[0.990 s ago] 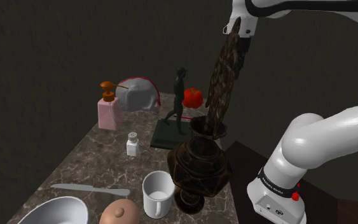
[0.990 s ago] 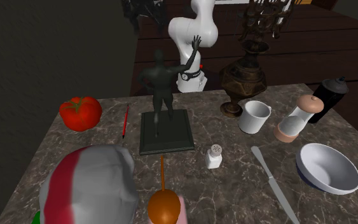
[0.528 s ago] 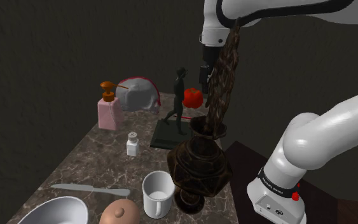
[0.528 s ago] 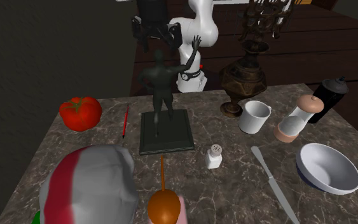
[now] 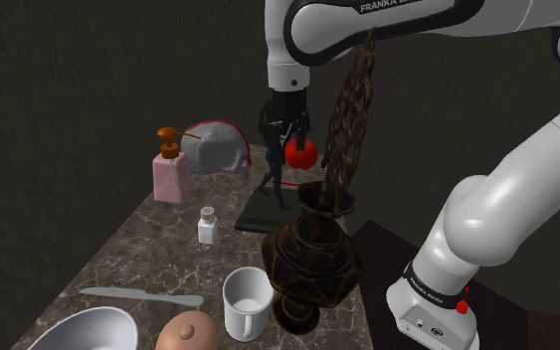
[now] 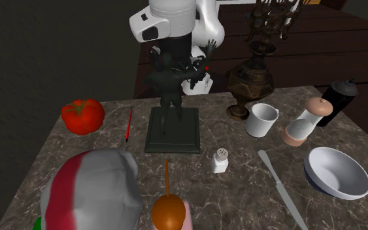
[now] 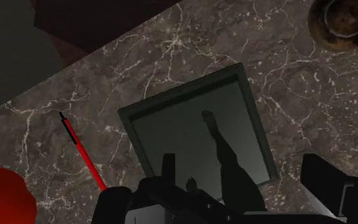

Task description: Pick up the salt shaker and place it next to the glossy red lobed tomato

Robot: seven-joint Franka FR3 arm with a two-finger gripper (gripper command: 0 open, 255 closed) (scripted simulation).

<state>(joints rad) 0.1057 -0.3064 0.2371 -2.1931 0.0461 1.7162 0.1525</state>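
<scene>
The gripper [image 5: 284, 139], fingers apart, hangs over the dark figurine [image 5: 274, 185], and the upright white salt shaker [image 5: 207, 225] stands on the desk [image 5: 138, 254] at 7 o'clock from it in the shoulder view, well apart from the tomato [image 5: 304, 154].

White salt shaker [image 6: 220, 160] beside dark statuette [image 6: 169, 91]

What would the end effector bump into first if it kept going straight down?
Probably the dark figurine: its head sits right under the end effector, above the square base. How close they are is hard to judge.
</scene>
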